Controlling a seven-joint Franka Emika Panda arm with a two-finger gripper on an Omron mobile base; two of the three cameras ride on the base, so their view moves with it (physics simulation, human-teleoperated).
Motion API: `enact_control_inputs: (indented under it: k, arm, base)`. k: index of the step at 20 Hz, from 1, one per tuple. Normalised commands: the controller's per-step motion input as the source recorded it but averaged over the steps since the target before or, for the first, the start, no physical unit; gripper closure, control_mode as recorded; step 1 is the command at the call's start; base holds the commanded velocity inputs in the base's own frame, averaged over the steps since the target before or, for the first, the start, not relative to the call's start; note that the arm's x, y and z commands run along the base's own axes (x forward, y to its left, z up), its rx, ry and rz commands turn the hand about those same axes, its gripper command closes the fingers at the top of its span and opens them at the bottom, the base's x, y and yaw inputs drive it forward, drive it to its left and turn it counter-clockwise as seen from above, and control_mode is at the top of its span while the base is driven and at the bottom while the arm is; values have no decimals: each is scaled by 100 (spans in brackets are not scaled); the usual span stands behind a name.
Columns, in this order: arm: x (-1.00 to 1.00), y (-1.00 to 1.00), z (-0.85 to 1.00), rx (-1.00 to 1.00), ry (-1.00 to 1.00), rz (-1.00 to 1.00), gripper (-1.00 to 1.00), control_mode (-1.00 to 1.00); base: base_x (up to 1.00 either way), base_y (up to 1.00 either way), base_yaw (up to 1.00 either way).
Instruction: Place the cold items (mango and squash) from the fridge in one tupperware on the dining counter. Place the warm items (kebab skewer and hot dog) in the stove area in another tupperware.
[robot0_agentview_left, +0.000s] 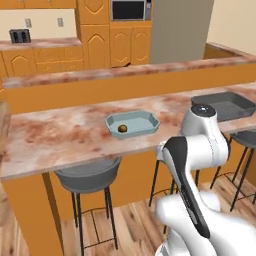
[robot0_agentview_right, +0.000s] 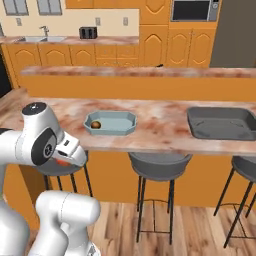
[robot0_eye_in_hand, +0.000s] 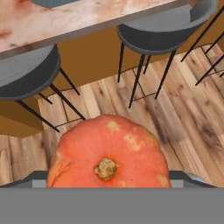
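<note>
Squash: the round orange squash with a tan stem stub (robot0_eye_in_hand: 107, 155) sits hard against the hand camera, low over the wooden floor in front of the bench; an orange sliver of it shows under the hand (robot0_agentview_right: 62, 161) in the right base view.
Hand: judged to be closed on the squash, since the squash hangs clear of any support; the fingers themselves are hidden behind it.
Arm: folded low, on the stool side of the bench, short of its edge.
Stools: two dark grey round-seated stools (robot0_eye_in_hand: 162, 33) stand between the hand and the bench.
Bench: the pink-and-brown marbled dining bench (robot0_agentview_left: 60, 135) carries both containers.
Light tupperware: the pale blue octagonal tupperware (robot0_agentview_left: 132, 123) lies near the middle of the bench, with a small brownish round item (robot0_agentview_left: 122, 129) in it, probably the mango.
Dark tupperware: the dark grey rectangular tupperware (robot0_agentview_right: 222, 122) lies further along the bench, well apart from the pale one.
Step in hand: carrying the second cold item to the bench.
Next move: raise the squash above bench height, reach over the stools, centre it over the pale blue tupperware beside the small item, then lower and let go.
</note>
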Motion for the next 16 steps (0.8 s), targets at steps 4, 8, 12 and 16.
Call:
enact_control_inputs:
  k: [4,8,12,16]
  arm:
    - [0,0,0,0,0,0,100,100]
    - [0,0,0,0,0,0,100,100]
    - [0,0,0,0,0,0,100,100]
    - [0,0,0,0,0,0,100,100]
  base:
    - [34,-53,24]
    - [64,0,25]
    - [74,27,0]
    - [58,8,0]
